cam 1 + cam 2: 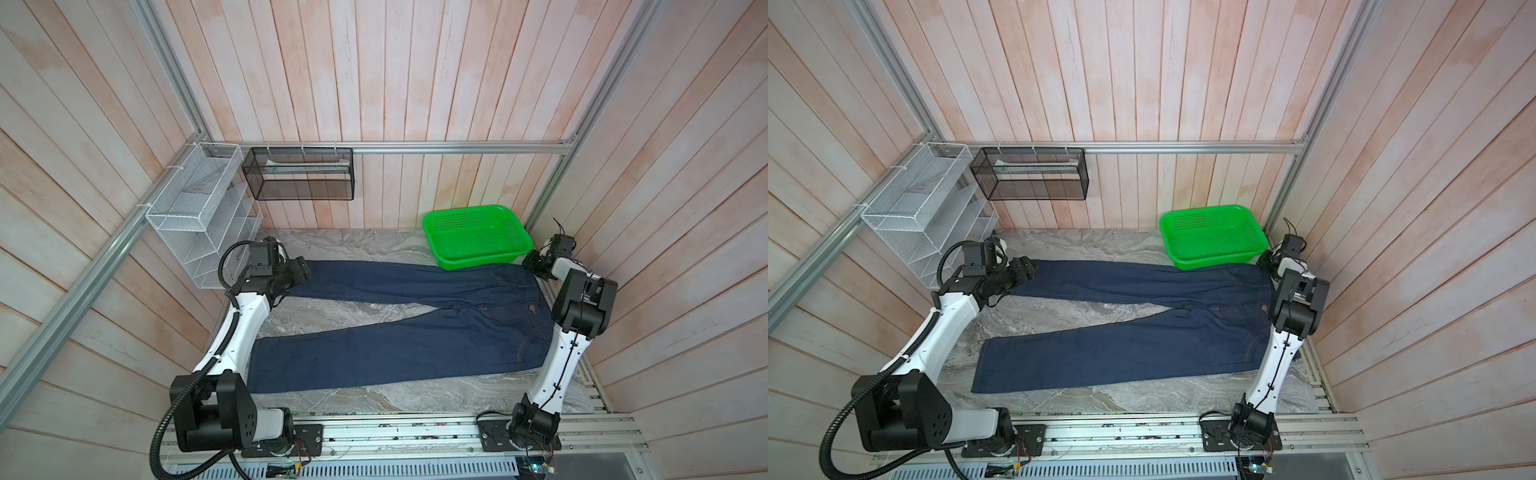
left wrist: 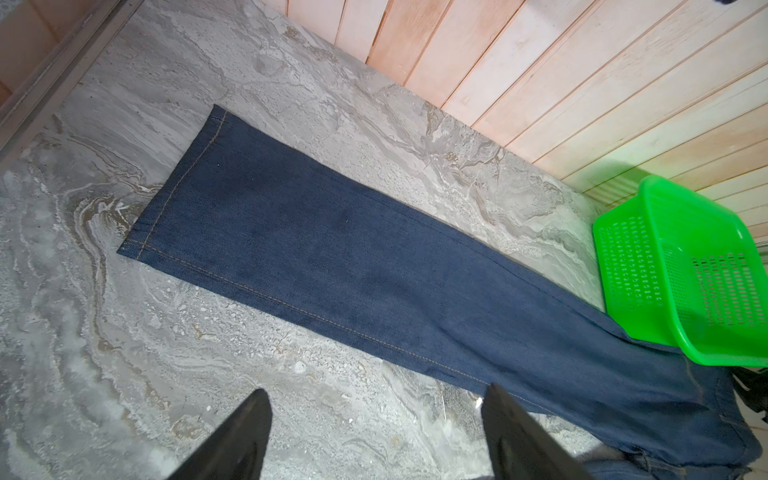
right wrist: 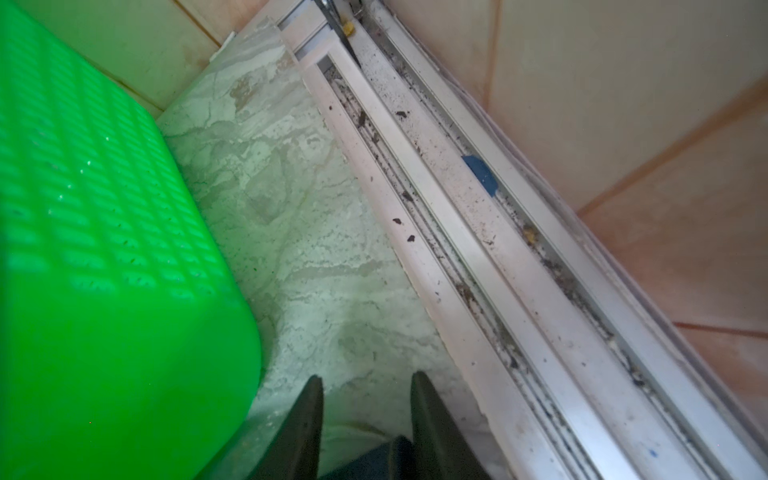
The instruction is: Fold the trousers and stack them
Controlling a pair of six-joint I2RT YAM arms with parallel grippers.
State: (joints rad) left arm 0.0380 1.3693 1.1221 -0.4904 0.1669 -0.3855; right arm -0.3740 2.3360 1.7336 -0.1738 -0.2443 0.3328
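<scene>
Looking down in both top views, the trousers (image 1: 415, 332) (image 1: 1121, 353) are laid flat on the marble table (image 1: 332, 316). The waist is on the right and the two legs fan out to the left in a V. A green basket (image 1: 478, 261) (image 1: 1212, 262) sits at the back right, with its near edge overlapping the top of the far leg. The left gripper (image 1: 305, 270) (image 1: 1027, 270) is at the cuff end of that far leg, and the right gripper (image 1: 534, 264) (image 1: 1266, 262) is tucked by the far waist corner, next to the basket. In the left wrist view the left gripper (image 2: 376, 390) has its fingers spread wide with nothing between them. The far leg (image 2: 332, 257) runs off toward the basket (image 2: 623, 270), which rests on the denim. In the right wrist view the right gripper (image 3: 366, 376) points at bare table (image 3: 291, 249) beside the basket (image 3: 104, 332). There's a gap between the fingers and a scrap of denim (image 3: 365, 461) down between them. Honestly can't tell if it's pinched or not.
</scene>
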